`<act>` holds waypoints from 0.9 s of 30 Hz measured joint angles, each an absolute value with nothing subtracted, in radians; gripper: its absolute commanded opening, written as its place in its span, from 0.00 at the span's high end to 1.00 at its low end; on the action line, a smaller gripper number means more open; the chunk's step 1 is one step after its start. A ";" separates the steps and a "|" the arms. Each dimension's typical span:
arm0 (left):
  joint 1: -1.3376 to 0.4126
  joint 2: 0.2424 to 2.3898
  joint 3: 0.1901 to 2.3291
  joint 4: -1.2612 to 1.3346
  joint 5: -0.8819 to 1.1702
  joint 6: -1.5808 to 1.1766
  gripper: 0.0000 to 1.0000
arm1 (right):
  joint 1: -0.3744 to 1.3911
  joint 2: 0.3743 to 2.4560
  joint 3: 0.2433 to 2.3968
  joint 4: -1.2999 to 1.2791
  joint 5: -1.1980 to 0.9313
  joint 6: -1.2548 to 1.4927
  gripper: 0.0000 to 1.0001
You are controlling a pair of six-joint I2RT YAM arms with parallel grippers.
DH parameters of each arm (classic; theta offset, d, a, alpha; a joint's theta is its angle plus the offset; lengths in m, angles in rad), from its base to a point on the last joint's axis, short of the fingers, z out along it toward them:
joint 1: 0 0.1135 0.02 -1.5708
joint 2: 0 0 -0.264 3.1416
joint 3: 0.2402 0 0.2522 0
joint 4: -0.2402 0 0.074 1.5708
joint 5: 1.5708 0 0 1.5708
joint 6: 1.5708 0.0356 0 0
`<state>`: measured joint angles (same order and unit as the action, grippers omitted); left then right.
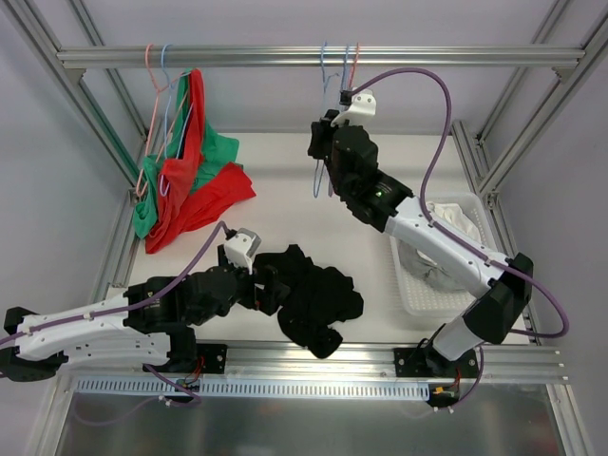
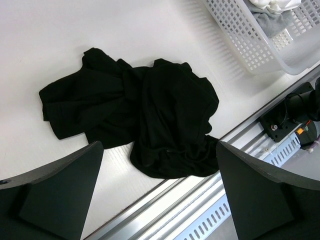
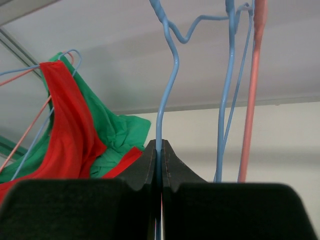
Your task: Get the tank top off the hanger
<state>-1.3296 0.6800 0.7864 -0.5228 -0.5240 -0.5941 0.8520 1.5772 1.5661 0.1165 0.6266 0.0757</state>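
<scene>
A black tank top (image 1: 309, 296) lies crumpled on the white table near the front edge; it also shows in the left wrist view (image 2: 145, 115). My left gripper (image 1: 269, 288) is open and empty, just left of the garment, its fingers (image 2: 50, 192) wide apart. My right gripper (image 1: 323, 142) is raised at the rail and shut on the wire of a bare light-blue hanger (image 3: 165, 90) that hangs from the rail (image 1: 313, 57). A red tank top (image 1: 185, 180) and a green one (image 1: 217, 157) hang on hangers at the left, also seen in the right wrist view (image 3: 75, 130).
More bare hangers, blue (image 3: 227, 85) and pink (image 3: 252, 85), hang beside the held one. A white basket (image 1: 432, 285) with pale clothes sits at the right. Metal frame posts stand at both sides, and an aluminium rail (image 2: 210, 200) runs along the front edge.
</scene>
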 measured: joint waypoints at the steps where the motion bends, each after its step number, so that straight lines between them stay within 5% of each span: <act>1: -1.330 0.681 0.786 -0.523 -0.524 -0.594 0.01 | 0.852 1.567 1.564 0.115 0.618 0.082 1.00; 3: -1.330 0.684 0.786 -0.523 -0.524 -0.594 0.01 | 0.852 1.549 1.556 0.114 0.604 0.095 0.86; 4: -1.330 0.687 0.786 -0.523 -0.524 -0.595 0.01 | 0.851 1.540 1.551 0.114 0.596 0.104 0.70; 5: -1.330 0.691 0.786 -0.523 -0.524 -0.595 0.01 | 0.851 1.530 1.542 0.115 0.586 0.114 0.37; 10: -1.330 0.716 0.786 -0.523 -0.539 -0.596 0.01 | 0.852 1.474 1.505 0.072 0.527 0.128 0.28; 13: -1.329 0.757 0.787 -0.523 -0.566 -0.606 0.01 | 0.853 1.413 1.480 0.038 0.498 0.139 0.01; 27: -1.088 1.281 0.904 -0.462 -0.365 -0.587 0.01 | 0.867 0.886 1.380 -0.382 0.267 0.061 0.01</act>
